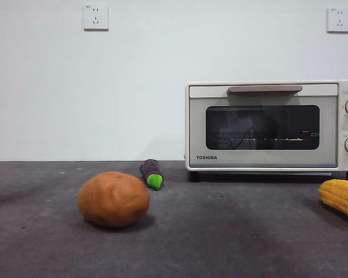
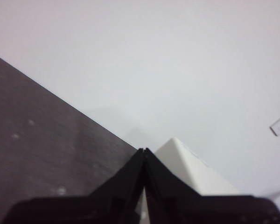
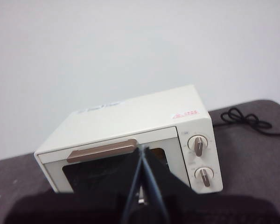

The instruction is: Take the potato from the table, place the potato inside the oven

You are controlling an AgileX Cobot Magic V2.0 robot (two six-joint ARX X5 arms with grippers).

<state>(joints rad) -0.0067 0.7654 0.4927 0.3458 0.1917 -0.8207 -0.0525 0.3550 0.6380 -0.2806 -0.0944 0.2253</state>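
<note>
My left gripper [image 2: 143, 151] is pressed together with nothing in it, up over the dark grey bench [image 1: 220, 243]. My right gripper [image 3: 142, 148] is pressed together too, and it holds nothing. It hangs in front of the oven [image 1: 267, 124].

The potato [image 1: 113, 198] sits on the bench close to the front, well apart from the oven. It is big, round and orange-brown, with smooth skin and small dents. A corn cob [image 1: 341, 198] lies at the side edge of the front view. Just behind the potato lies a small purple eggplant [image 1: 152, 173] with a green tip.

Farther back stands the cream oven. Its door is closed. Its glass window is dark, so I cannot tell what is inside. It has a beige handle [image 1: 264, 89] and two round knobs [image 3: 199, 145]. A black cord [image 3: 245, 120] lies beside it
</note>
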